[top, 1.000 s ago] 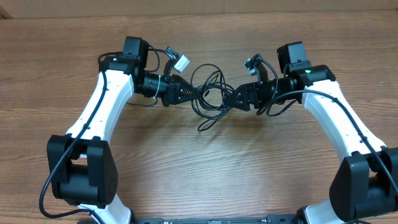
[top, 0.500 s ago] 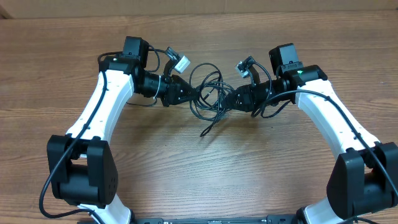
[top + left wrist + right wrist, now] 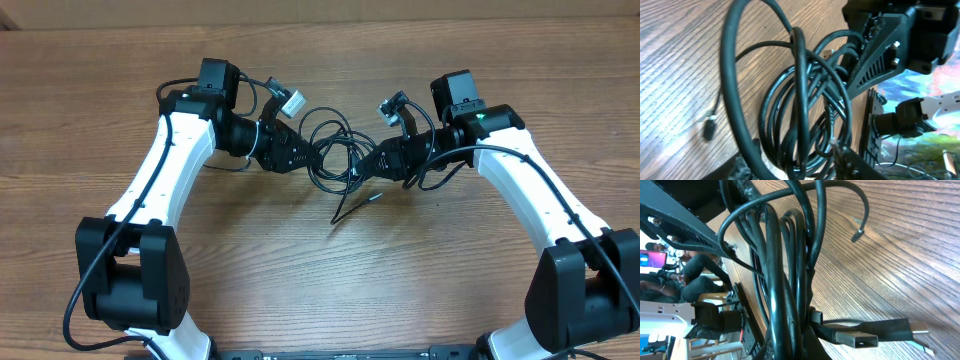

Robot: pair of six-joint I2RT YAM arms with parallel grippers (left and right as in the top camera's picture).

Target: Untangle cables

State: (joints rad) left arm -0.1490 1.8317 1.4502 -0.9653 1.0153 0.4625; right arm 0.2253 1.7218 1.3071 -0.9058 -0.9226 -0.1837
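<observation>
Two-armed working on the cables, a small knot of thin black loops sitting between the grippers at the far middle of the wooden table. Clamping down on the right side of the bundle with the right gripper, jaws fully together around one thin strand at most, keeping a USB plug just beside them in the right wrist view. Touching the left side of the loops with the left gripper; not pinching a strand but standing parted, still opening. Trailing one loose tail toward the near side, across the wood.

Risking, on any pull apart, cinching the knot tighter instead of freeing it, if pinching a thin strand on the right. Risking, too, dragging the whole bundle rightward while gripping nothing on the left, or snagging a loop around the left fingers.
</observation>
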